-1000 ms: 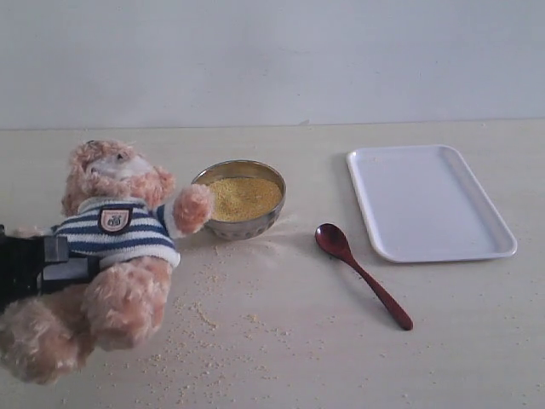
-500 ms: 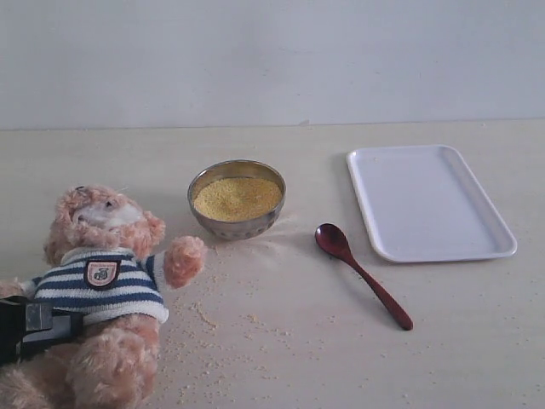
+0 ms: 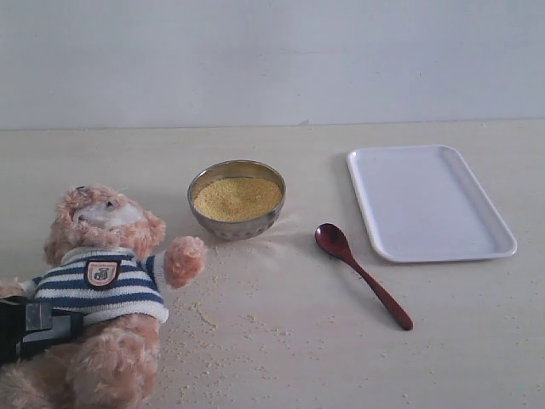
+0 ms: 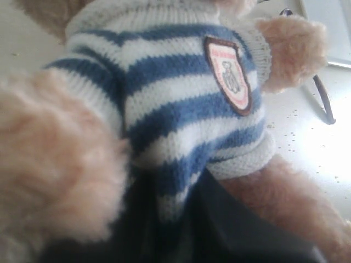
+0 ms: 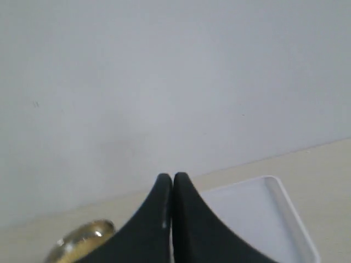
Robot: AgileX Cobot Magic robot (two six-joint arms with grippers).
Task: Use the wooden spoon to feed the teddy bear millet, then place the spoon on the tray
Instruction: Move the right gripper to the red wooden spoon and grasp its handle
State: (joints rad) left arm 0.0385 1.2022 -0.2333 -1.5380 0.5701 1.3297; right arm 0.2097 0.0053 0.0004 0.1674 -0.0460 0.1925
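Your left hand (image 3: 34, 328) grips the fluffy light-brown teddy bear (image 3: 102, 285), right hand (image 5: 173, 183) pinched empty; swing it carelessly and you could tip the round metal bowl (image 3: 238, 227) of yellow millet (image 3: 238, 198).

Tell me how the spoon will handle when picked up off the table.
Probably stiff and light: the spoon looks like slim wood. Its glossy finish may slip when pinched. Lying flat on the table, the thin handle offers little to get under, and its rounded scoop may rock.

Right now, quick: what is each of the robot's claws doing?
Left gripper: closed on the teddy bear, holding its body.
Right gripper: closed, holding nothing.
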